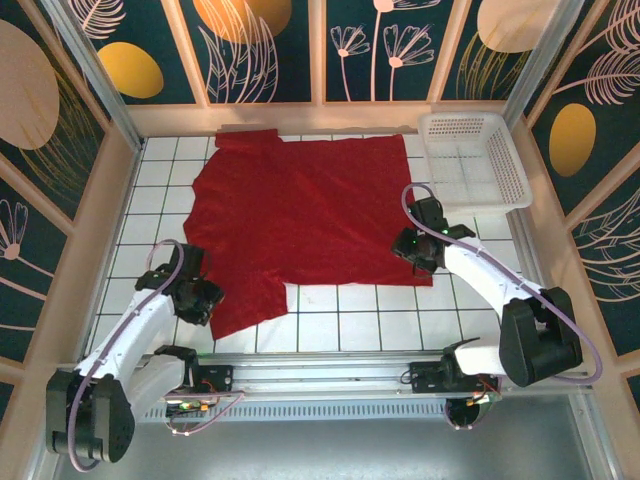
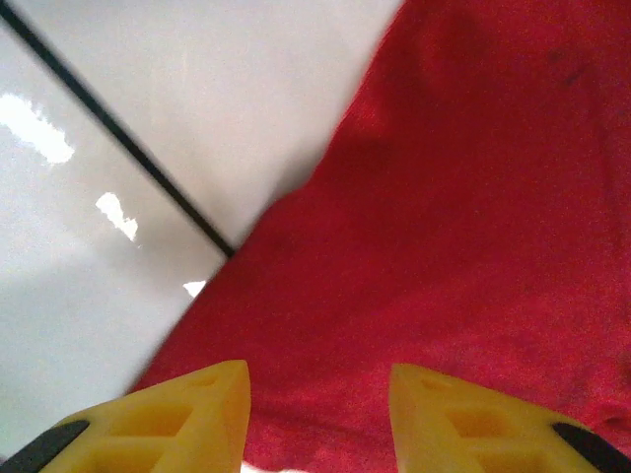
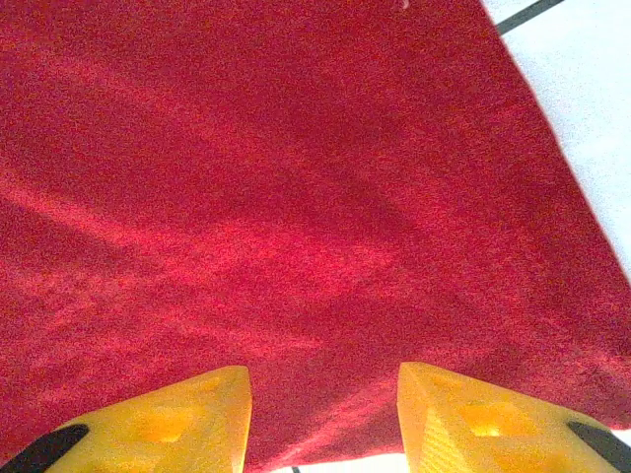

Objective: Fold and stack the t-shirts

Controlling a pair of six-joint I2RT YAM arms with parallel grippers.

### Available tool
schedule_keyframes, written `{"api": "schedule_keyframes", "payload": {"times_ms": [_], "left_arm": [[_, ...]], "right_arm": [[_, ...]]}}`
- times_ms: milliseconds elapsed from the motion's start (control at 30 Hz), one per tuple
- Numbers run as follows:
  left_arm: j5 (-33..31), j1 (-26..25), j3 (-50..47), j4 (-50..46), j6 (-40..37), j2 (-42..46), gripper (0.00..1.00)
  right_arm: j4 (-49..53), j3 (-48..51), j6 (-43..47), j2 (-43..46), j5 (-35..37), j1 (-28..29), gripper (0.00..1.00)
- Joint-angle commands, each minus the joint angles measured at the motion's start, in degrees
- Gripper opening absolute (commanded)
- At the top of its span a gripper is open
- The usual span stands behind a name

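One deep-red t-shirt (image 1: 310,220) lies spread open and unfolded on a white tiled table (image 1: 380,325), seen from above. The cloth covers the middle of the table and reaches toward 12 o'clock, where it meets the far wall. One sleeve points to 11 o'clock. A longer flap of cloth hangs down toward 7 o'clock, and the near edge on the other side runs straight.

A white plastic mesh basket (image 1: 515,175) sits at 2 o'clock, just beside the shirt's far corner.

Two white and black robot arms rise from the near edge at 6 o'clock. The left gripper (image 1: 205,300) is at 8 o'clock, over the outer edge of the low flap. The right gripper (image 1: 412,250) is at 3 o'clock, over the shirt's near right corner.

In the left wrist view, two yellow fingers (image 2: 187,414) stand moderately apart at 6 o'clock with nothing pinched between them. Red cloth lies below them, its edge slanting from 1 o'clock down to 8 o'clock. Glossy white tile with a dark grout line shows at 10 o'clock.

In the right wrist view, the yellow fingers (image 3: 177,419) are also set moderately apart and hold nothing. Gently rippled red cloth lies beneath them. The shirt's edge slants from 1 o'clock to 4 o'clock, with white tile beyond it at 2 o'clock and a sliver of tile at 6 o'clock.
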State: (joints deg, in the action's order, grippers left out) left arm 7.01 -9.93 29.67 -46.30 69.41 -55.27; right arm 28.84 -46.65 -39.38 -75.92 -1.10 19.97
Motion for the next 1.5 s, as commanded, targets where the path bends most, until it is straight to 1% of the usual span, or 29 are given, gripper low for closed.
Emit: {"api": "schedule_keyframes", "payload": {"times_ms": [0, 100, 233, 367, 433, 467, 500, 600, 633, 667, 733, 800, 933, 1067, 1267, 1333, 1467], "left_arm": [[0.81, -1.55, -2.42, -5.26, 3.74, 1.07, 0.42], [0.99, -1.88, -3.62, -5.01, 4.98, 1.61, 0.43], [1.32, -2.32, -4.73, -3.86, 5.55, 0.01, 0.43], [2.56, -2.84, -6.74, 1.80, 7.01, -2.20, 0.42], [2.75, -3.37, -7.29, 4.72, 7.82, -4.08, 0.39], [2.84, -3.47, -7.43, 5.93, 8.08, -4.77, 0.37], [2.85, -3.51, -7.68, 7.35, 8.41, -5.70, 0.32], [2.75, -3.51, -8.87, 11.12, 10.72, -5.69, 0.09], [2.84, -3.51, -9.69, 12.03, 12.25, -4.22, 0.03], [2.92, -3.51, -10.41, 12.39, 13.75, -2.72, 0.00], [2.36, -3.49, -11.16, 11.42, 16.82, 0.63, 0.00], [1.69, -3.49, -10.92, 9.54, 18.48, 2.77, 0.00], [0.74, -3.51, -9.43, 7.68, 19.80, 4.92, 0.00], [0.42, -3.51, -7.35, 7.97, 20.07, 4.35, 0.00], [-0.58, -3.51, -2.63, 8.60, 18.60, 0.80, 0.00], [-0.93, -3.49, -1.12, 8.68, 18.06, -0.30, 0.00], [-1.75, -3.51, 2.05, 9.18, 17.62, -1.88, 0.00]], "right_arm": [[1.83, -1.93, -0.83, -0.96, 0.49, 1.09, 0.44], [2.46, -2.17, -1.20, -0.86, 0.56, 1.61, 0.44], [3.62, -1.21, -2.09, 0.45, 0.91, 1.57, 0.44], [4.98, 1.30, -4.39, 2.09, 1.80, 1.21, 0.44], [4.26, 3.72, -5.62, 3.39, 1.81, -0.05, 0.45], [4.06, 4.66, -6.06, 3.89, 1.81, -0.82, 0.45], [3.74, 5.72, -6.32, 4.47, 1.69, -2.10, 0.45], [1.54, 9.64, -6.47, 5.97, -1.00, -8.09, 0.45], [0.52, 10.86, -6.25, 6.30, -2.40, -11.07, 0.45], [0.06, 11.45, -5.91, 6.31, -2.98, -12.92, 0.45], [0.04, 11.58, -5.16, 5.89, -2.77, -14.73, 0.45], [0.37, 11.63, -5.14, 5.16, -2.60, -15.10, 0.44], [0.60, 12.99, -5.87, 4.59, -2.72, -15.11, 0.43], [-0.45, 13.76, -6.32, 3.86, -3.09, -15.10, 0.40], [-2.56, 14.36, -6.86, 1.62, -3.90, -15.15, 0.36], [-3.70, 14.66, -7.10, 0.62, -4.11, -15.18, 0.31], [-5.21, 14.21, -7.07, -0.67, -4.61, -15.10, 0.09]]}}
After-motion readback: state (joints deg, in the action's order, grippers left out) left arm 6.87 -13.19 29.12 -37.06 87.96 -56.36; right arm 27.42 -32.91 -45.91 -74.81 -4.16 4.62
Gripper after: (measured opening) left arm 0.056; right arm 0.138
